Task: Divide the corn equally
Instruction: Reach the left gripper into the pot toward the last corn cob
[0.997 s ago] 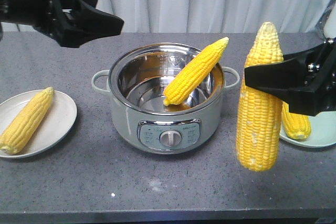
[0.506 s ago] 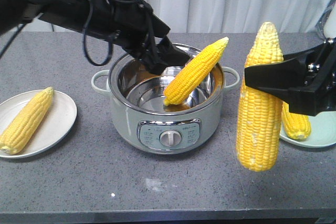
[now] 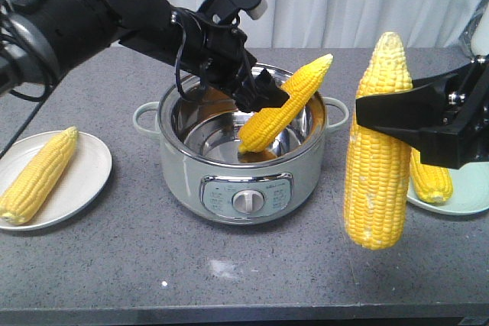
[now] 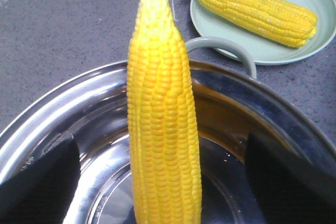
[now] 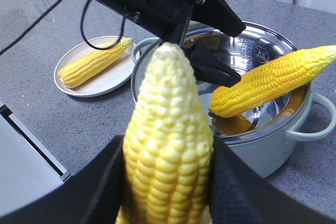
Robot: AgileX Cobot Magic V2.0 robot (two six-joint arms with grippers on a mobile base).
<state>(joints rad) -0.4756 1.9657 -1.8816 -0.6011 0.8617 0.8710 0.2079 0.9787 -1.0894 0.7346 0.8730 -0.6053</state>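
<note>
Over the pot (image 3: 183,166), the left claw (image 3: 267,91) spreads wide either side of a leaning cob (image 3: 296,91) without touching it; the right claw (image 3: 374,116) grips an upright cob (image 3: 374,196) above the tabletop (image 3: 114,265)

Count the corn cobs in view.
4: one cob on the white plate, one leaning in the pot, one upright in the right gripper, one on the green plate.

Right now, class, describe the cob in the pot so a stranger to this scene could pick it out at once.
The grey table holds a pale green pot with a dial. One cob leans inside it, tip past the rim. It alone slants: the cob on the white plate and the cob on the green plate lie flat, and the right gripper holds a fourth cob upright.
</note>
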